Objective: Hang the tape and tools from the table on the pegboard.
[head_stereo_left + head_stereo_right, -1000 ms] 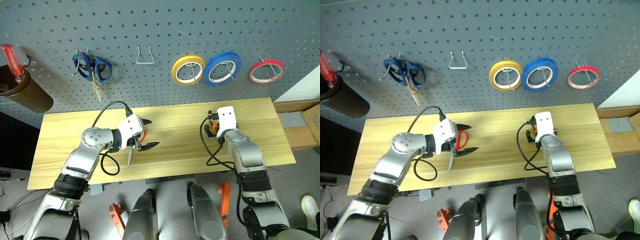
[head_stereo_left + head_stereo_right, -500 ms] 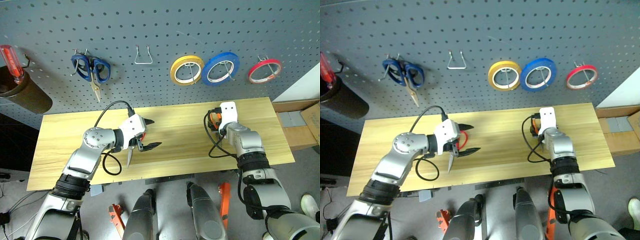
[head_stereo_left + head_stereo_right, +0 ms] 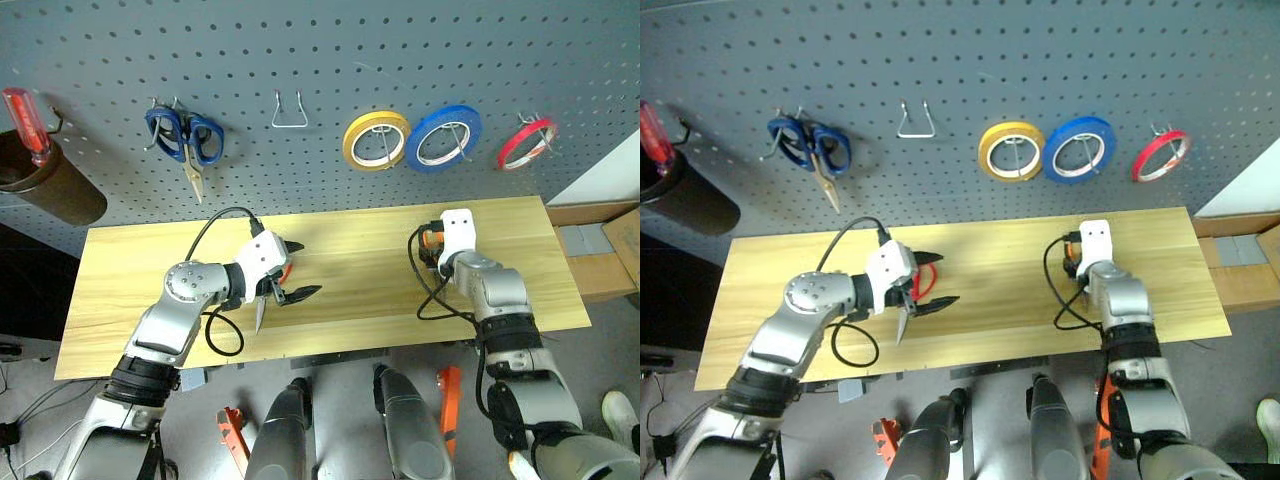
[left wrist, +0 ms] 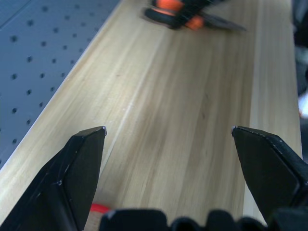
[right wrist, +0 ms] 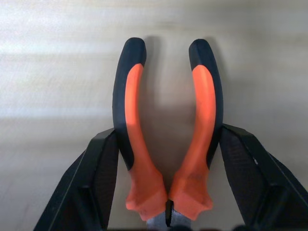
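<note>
Red tape (image 3: 526, 143) hung | my right gripper (image 5: 166, 159) clasped pliers (image 5: 166, 139) | left gripper (image 4: 168, 139) open | scissors (image 3: 923, 280) unhung

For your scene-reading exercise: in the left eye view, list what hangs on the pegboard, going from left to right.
Blue scissors → empty wire hook → yellow tape roll → blue tape roll → red tape ring.

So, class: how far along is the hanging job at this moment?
Done: the red tape ring hangs on the pegboard. In hand: the right gripper clasps the orange-and-black pliers, flat on the table. Left: hanging those pliers, and the red-looped scissors lying under the open left gripper.
</note>
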{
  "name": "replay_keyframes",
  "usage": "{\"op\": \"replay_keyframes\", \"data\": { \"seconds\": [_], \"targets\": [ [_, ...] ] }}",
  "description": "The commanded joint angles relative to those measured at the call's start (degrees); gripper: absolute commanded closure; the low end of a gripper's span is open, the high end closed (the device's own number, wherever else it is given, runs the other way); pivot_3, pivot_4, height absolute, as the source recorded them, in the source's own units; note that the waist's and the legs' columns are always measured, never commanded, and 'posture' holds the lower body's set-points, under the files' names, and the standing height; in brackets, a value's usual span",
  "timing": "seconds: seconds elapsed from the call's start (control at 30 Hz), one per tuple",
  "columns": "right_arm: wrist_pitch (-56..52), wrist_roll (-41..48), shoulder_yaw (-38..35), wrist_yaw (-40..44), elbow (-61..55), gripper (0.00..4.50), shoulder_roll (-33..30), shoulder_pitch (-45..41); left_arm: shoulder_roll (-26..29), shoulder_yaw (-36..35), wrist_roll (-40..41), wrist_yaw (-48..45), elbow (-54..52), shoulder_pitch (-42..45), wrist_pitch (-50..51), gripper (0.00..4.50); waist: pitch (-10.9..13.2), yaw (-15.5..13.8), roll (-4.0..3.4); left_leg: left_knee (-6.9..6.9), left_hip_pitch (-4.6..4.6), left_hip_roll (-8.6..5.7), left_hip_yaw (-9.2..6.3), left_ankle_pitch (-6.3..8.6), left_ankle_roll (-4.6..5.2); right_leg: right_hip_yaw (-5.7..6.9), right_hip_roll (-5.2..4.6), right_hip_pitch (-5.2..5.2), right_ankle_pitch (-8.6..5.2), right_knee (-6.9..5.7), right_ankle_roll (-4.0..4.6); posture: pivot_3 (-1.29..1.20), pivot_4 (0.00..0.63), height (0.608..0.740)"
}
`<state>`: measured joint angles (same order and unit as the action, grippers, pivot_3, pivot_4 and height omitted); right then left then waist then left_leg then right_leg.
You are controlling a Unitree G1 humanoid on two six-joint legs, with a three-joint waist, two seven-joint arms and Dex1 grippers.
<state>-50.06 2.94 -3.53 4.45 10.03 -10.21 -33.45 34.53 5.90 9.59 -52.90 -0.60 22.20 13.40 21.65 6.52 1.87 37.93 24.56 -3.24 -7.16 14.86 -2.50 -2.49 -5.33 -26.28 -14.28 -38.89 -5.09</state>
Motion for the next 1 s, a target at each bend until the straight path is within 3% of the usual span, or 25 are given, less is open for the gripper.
{"op": "replay_keyframes", "data": {
  "seconds": [0.03,0.17,0.37,0.67,1.0],
  "targets": [
    [-8.62,1.1,3.59,-1.76,-24.68,1.81,3.6,5.09,0.47,-5.07,4.18,1.48,-5.53,-3.6,3.01,0.0,0.0,0.44,0.0,0.0,0.1,0.03,-0.07,-0.01,-0.02,-0.05,0.0,-0.14,0.0,-0.04,0.0,-0.13,0.385,0.74],
    [-19.08,2.14,7.48,-5.56,-44.35,1.81,11.67,10.0,1.54,-8.72,5.93,2.76,-8.85,-7.81,4.06,0.0,-0.01,0.87,-0.01,0.01,0.27,0.04,-0.1,-0.04,-0.07,-0.14,-0.02,-0.46,0.02,-0.1,0.03,-0.14,0.387,0.74],
    [-21.16,1.73,16.47,-8.48,-56.51,1.81,18.6,6.85,2.19,-15.81,7.83,4.22,-7.38,-11.71,-0.49,0.0,-0.03,0.51,-0.03,0.03,0.27,0.01,-0.19,-0.03,-0.04,-0.06,-0.03,-0.45,0.09,-0.06,0.14,-0.13,0.374,0.74],
    [-10.41,1.82,14.88,-5.52,-45.68,1.81,17.37,-8.94,1.67,-21.77,11.86,4.56,-6.76,-13.74,-2.28,0.0,-0.1,-0.15,0.01,0.03,0.26,0.04,-0.23,-0.16,-0.26,0.11,-0.04,-0.46,0.15,-0.05,0.22,-0.09,0.347,0.74],
    [0.68,2.5,12.36,-4.68,-30.95,1.81,20.5,-22.15,1.12,-24.61,17.84,5.63,-9.36,-14.32,-0.92,0.0,-0.32,-0.09,0.22,0.0,0.26,0.05,-0.21,-0.21,-0.36,0.15,-0.07,-0.53,0.16,-0.07,0.24,-0.05,0.299,0.74]
  ]
}}
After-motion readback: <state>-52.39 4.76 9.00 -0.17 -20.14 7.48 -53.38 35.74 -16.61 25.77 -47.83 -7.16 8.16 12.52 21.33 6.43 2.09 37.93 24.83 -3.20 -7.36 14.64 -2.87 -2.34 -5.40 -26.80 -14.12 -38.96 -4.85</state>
